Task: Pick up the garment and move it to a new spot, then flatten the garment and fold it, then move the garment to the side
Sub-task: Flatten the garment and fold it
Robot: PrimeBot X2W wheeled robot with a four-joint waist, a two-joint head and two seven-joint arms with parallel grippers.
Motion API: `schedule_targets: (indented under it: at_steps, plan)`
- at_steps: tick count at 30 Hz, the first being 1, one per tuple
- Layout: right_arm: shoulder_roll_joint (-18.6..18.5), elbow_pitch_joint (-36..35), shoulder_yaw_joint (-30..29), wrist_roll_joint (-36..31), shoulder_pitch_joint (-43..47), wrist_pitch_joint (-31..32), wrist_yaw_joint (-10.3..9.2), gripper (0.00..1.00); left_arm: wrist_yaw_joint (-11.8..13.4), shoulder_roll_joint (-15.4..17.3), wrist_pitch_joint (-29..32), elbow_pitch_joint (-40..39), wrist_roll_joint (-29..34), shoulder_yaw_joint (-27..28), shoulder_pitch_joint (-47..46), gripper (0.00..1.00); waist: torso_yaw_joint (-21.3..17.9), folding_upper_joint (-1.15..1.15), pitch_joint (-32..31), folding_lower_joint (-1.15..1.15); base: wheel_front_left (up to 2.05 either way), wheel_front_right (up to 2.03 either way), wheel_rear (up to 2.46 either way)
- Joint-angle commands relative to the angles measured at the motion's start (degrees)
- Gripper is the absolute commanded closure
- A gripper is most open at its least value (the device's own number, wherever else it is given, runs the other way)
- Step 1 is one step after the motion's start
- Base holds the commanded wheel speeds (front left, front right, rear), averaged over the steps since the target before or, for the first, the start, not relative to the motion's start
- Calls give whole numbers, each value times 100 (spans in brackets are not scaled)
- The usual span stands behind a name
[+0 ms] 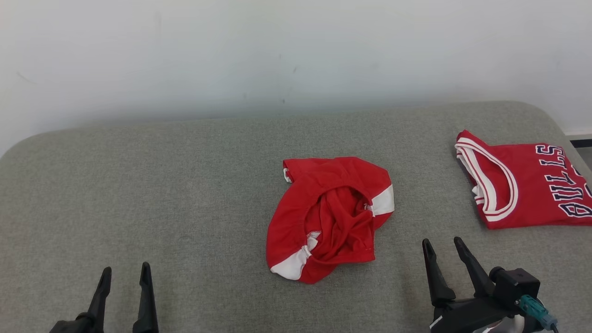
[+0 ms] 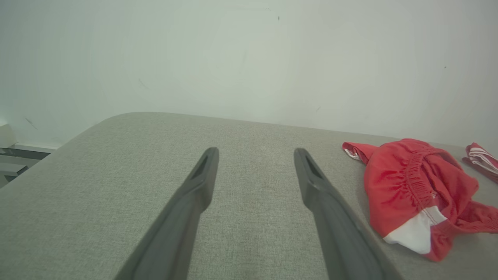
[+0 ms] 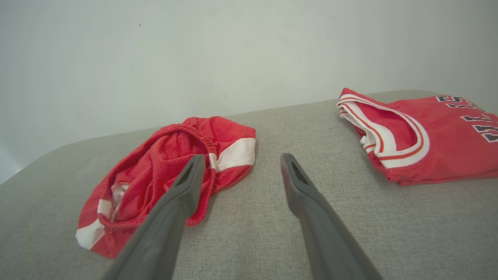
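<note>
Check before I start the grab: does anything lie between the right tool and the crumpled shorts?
Nothing visible does. Bare grey cushion separates the right tool from the shorts; the folded jersey lies off to the tool's other side, touching neither.

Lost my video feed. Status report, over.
Left gripper and right gripper open, empty. Crumpled red shorts with white trim lying centre, untouched. Folded red Bulls jersey right, apart.

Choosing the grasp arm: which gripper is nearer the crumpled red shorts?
Right. The right gripper sits just off the lower right edge of the crumpled red shorts, open, not touching. The left gripper is farther off at lower left, open, with bare grey cushion between.
</note>
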Motion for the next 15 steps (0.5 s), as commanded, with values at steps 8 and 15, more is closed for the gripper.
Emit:
schedule_targets:
  at_steps: [8, 15]
  plan:
    - [27, -51, -23, -31, 12, -23, -17, 0, 1, -26, -11, -20, 68, -14, -21, 0, 40, 0, 39, 0, 0, 0, 0]
    - [35, -22, -2, -35, 24, -24, -17, 0, 1, -34, -11, 33, 64, -45, 7, 0, 16, 0, 8, 0, 0, 0, 0]
